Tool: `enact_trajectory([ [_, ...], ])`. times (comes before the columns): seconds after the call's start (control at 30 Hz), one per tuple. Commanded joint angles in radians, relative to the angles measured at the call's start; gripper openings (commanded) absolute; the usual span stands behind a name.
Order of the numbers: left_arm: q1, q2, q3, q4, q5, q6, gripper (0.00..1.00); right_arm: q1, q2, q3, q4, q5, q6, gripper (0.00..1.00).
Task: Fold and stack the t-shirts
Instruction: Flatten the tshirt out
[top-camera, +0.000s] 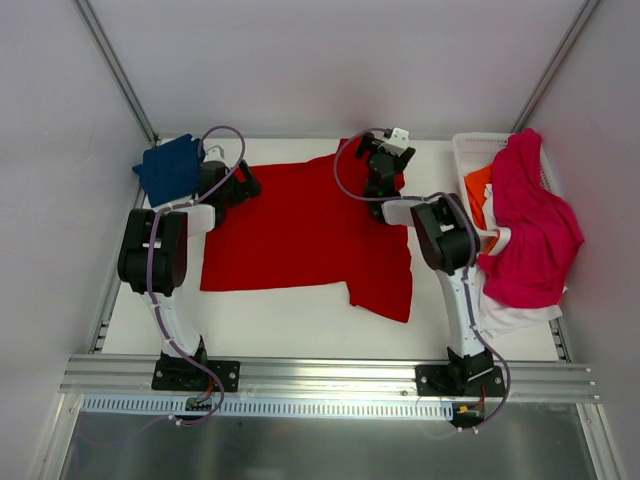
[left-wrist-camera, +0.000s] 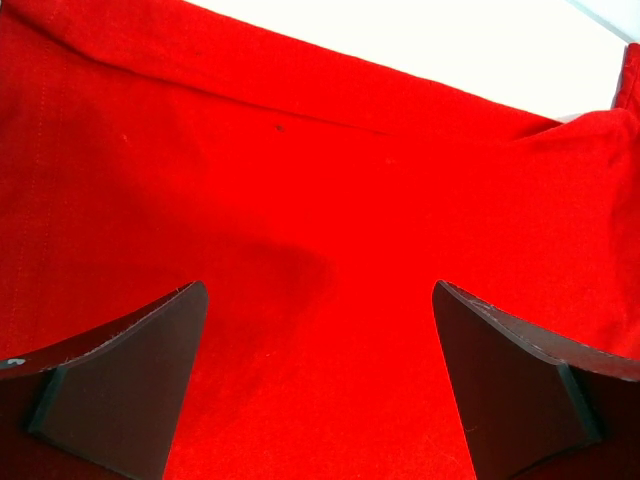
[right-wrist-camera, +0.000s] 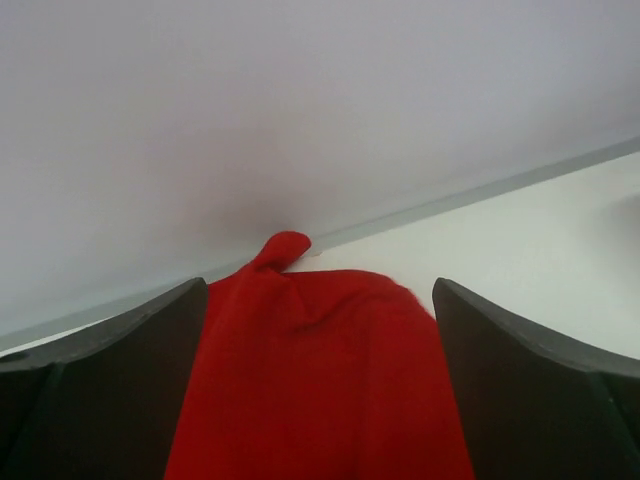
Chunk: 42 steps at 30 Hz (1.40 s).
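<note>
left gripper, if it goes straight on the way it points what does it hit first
The red t-shirt: the left gripper, open, aims down at the cloth spread on the table, with nothing between. How far off the cloth lies is unclear.

Red t-shirt (top-camera: 300, 235) spread flat, navy t-shirt (top-camera: 168, 170) bunched.

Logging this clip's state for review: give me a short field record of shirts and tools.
red t-shirt: spread out mid-table
navy t-shirt: bunched, far left corner
basket: far right; magenta shirt draped over it
left tool: open, above red cloth
right tool: open, straddling the red shirt's far edge
</note>
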Motion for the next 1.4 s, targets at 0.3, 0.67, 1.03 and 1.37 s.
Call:
enact_trajectory([
  [0.3,-0.106,-0.076,0.112,-0.280,-0.187,0.095,0.90,0.202,-1.028,-0.620,-0.682,0.211,0.032,1.00],
  [0.67,-0.269,-0.621,-0.348,-0.484,-0.376,-0.138,0.92,0.112,-1.083,-0.678,-1.355,-0.243,0.365,0.99],
  [1.03,-0.369,-0.875,-0.559,-0.593,-0.402,-0.218,0.91,0.207,-1.396,-1.061,-1.508,-0.126,0.788,0.99],
  [1.37,-0.471,-0.819,-0.554,-0.606,-0.474,-0.261,0.91,0.283,-1.384,-1.127,-1.449,-0.179,0.884,0.99],
])
